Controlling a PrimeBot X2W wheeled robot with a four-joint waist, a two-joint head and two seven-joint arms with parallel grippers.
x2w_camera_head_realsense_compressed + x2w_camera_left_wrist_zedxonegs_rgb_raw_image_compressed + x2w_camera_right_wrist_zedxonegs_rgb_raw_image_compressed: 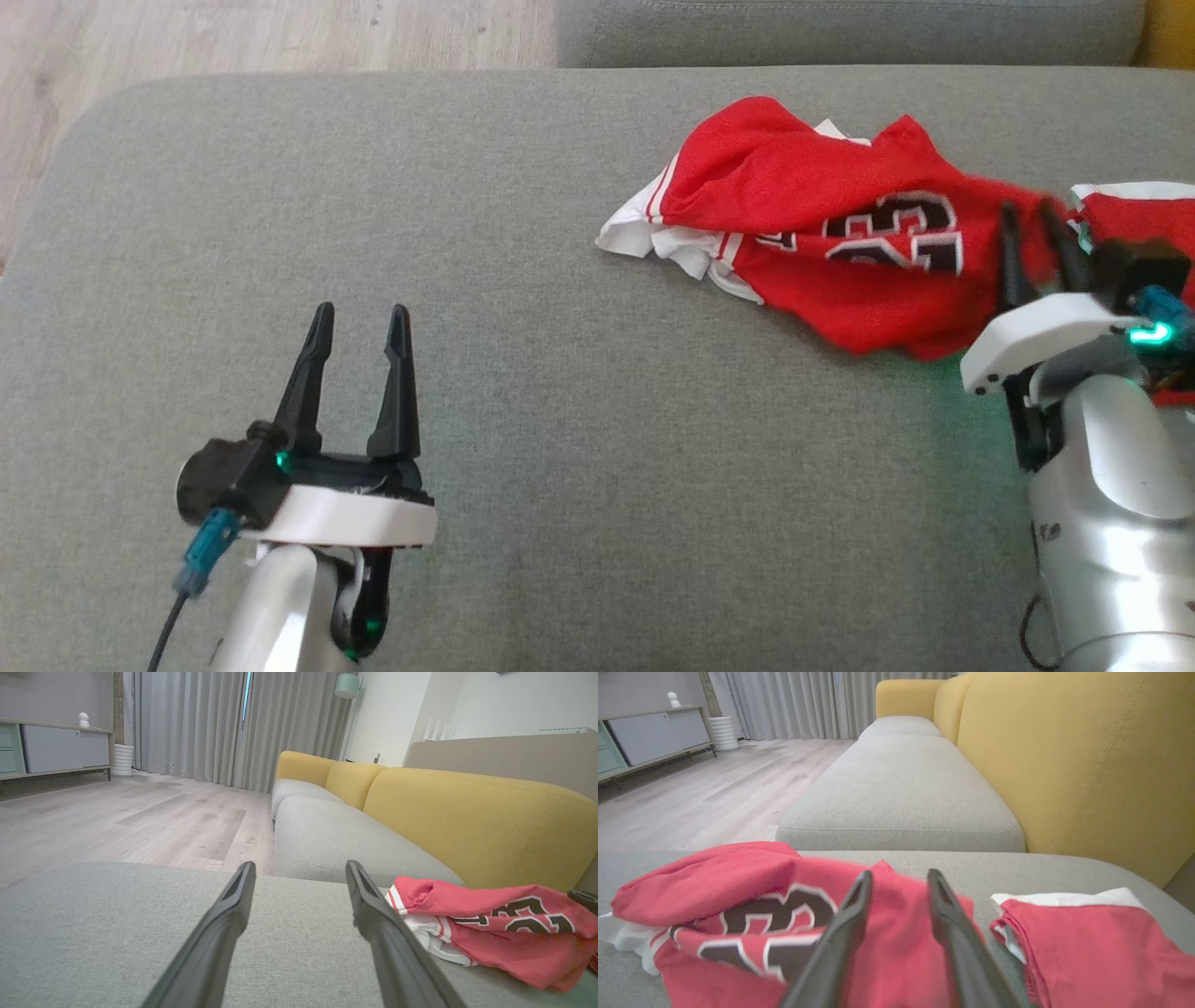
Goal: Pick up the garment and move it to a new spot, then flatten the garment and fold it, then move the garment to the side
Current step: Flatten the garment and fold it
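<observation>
A red garment (840, 252) with white trim lies crumpled on the far right part of the grey cushion (523, 280), a broad fabric seat. The right gripper (1027, 207) hangs over the cushion's right side at the garment, fingers partly apart. The left gripper (362, 310) hovers above the cushion's near left, fingers wide apart. Beyond the cushion are a pale wooden floor (117, 812), a yellow backrest (467, 812) and grey curtains (196, 723).

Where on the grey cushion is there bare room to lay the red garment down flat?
The widest bare patch of the grey cushion lies between the left gripper and the white edge of the red garment. Another runs beyond the left gripper to the cushion's far edge. The right side is crowded: the garment and the right gripper sit together.
</observation>
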